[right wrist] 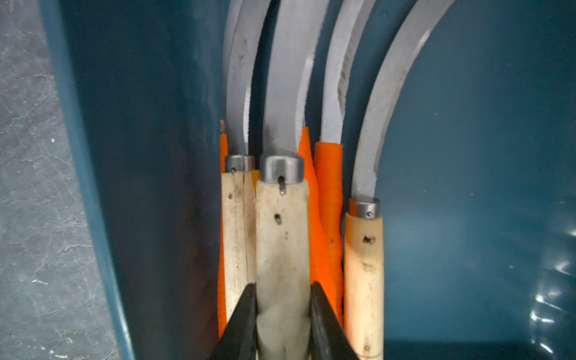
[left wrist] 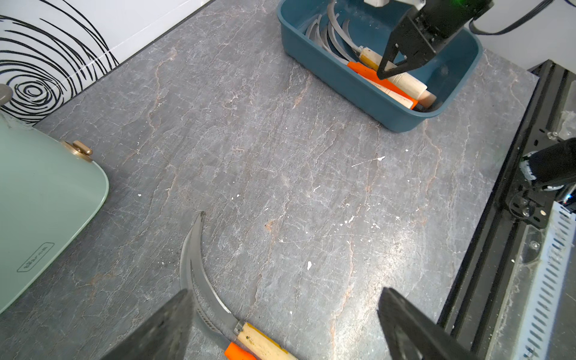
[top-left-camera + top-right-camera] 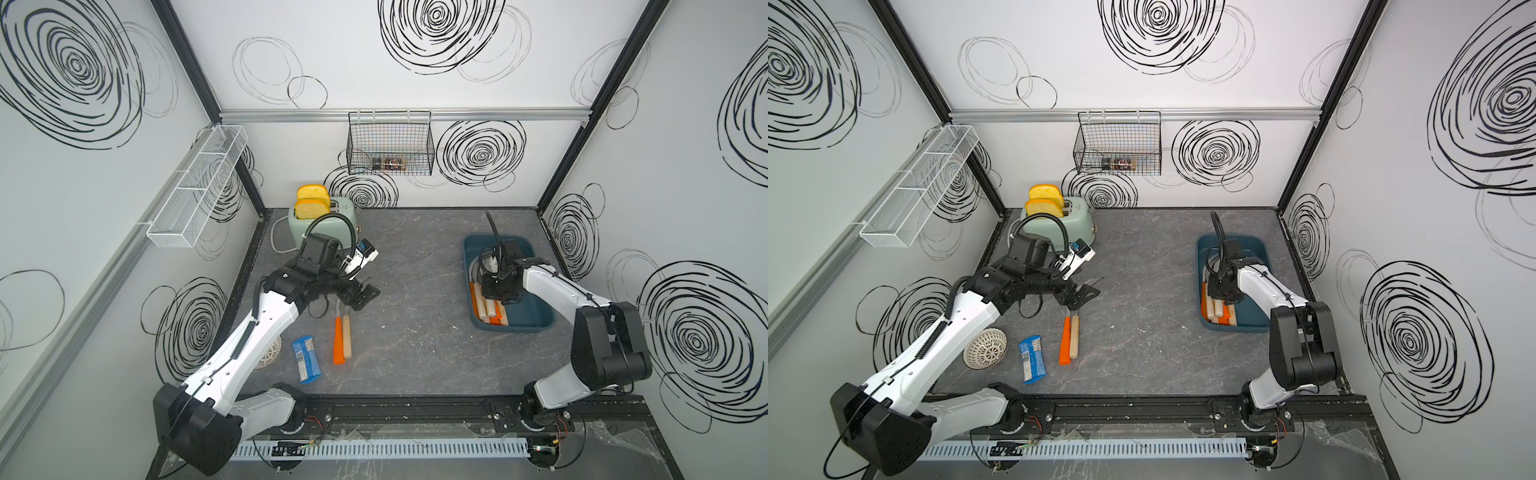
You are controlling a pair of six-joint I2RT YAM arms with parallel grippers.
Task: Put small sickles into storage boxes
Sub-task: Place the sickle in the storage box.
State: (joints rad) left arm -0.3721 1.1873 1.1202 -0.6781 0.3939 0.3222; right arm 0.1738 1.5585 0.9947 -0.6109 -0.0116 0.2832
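The storage box [image 1: 467,156] is smooth, faintly glossy teal plastic. The sickles [image 1: 282,218] have dull grey metal blades, scratched and stained, shiny metal ferrules, and handles of pale, grubby wood or matt orange. The tabletop [image 2: 280,187] is matt, veined grey stone-look; the toaster [image 2: 46,202] smooth satin green

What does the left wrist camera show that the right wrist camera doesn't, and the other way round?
Only left wrist: the toaster, two loose sickles on the table, the open left hand. Only right wrist: the handles' metal collars, close up. Both: the blue tub, the stored sickles in it, the right hand gripping a pale-handled sickle.
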